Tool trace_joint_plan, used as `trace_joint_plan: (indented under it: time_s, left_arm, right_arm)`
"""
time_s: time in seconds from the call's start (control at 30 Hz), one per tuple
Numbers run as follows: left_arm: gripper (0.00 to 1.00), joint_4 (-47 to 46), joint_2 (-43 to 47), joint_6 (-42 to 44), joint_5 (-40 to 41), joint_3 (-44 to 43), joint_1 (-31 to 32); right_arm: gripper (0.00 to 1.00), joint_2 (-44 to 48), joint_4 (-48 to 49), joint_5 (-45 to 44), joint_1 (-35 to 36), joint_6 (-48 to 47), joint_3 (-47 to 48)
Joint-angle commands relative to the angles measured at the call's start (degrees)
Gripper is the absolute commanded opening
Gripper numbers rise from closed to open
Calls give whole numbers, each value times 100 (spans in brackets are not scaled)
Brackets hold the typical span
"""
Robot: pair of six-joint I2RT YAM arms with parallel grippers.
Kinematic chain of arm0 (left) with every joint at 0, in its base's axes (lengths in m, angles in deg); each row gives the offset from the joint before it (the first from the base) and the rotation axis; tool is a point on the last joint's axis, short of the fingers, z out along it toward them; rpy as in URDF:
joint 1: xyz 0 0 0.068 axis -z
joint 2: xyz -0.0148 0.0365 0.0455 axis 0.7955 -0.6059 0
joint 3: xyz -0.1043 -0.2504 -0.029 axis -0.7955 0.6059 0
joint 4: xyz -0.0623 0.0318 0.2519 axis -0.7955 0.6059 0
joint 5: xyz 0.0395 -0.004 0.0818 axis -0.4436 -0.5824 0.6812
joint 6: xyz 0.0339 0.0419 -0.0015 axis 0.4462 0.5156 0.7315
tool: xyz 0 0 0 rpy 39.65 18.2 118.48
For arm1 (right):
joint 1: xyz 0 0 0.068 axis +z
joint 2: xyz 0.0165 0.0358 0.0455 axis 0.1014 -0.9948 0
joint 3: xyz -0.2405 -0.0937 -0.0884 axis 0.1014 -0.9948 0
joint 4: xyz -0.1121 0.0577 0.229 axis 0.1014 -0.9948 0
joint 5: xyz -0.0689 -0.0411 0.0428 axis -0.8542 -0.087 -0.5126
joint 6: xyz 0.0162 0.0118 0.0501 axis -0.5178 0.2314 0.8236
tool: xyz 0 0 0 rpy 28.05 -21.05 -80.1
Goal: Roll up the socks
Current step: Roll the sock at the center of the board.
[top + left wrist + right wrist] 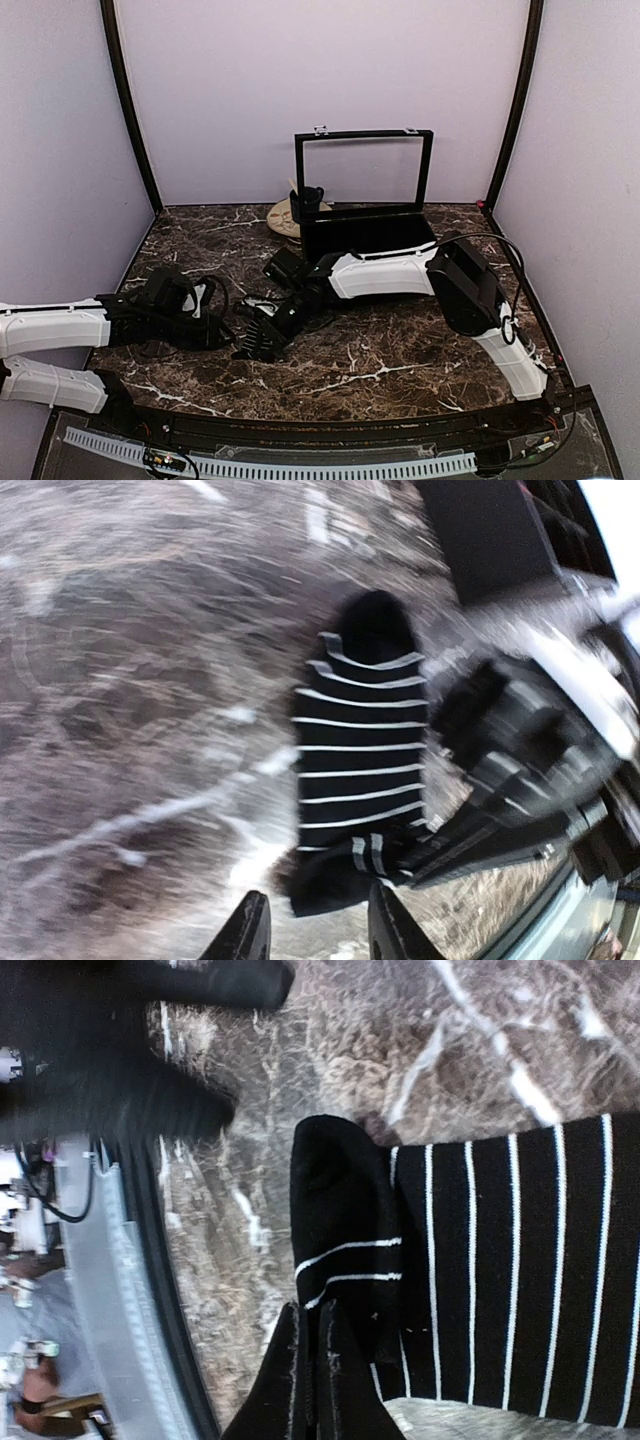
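One thin pinch: our right gripper (312, 1325) clamps the sock (500, 1260) cuff, left gripper (315, 932) half-open, empty; fold could slip.

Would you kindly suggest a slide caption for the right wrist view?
Right gripper, shut, pinches the folded end of a black white-striped sock on the marble tabletop.

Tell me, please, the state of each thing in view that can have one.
striped sock: flat on the table, not rolled, one end pinched.
left gripper: open, empty, by the sock's end.
right gripper: shut on the sock's end.
black box: open, its lid standing upright.
mug: upright, beside the box.
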Motion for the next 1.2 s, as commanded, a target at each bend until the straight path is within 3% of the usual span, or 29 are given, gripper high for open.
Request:
trace_joint_plan:
  time_s: [0.0,0.4,1.17]
  left_arm:
    - [35,-209,208,-8,477,221,549]
    - [31,-716,648,304,553,550,1210]
    - [29,-863,-507,1007,836,-106,1654]
  right_arm:
    - [0,-122,-34,557,-106,696,153]
    - [0,-319,-69,710,-237,1401,88]
    - [0,-551,-667,8,-422,1508,434]
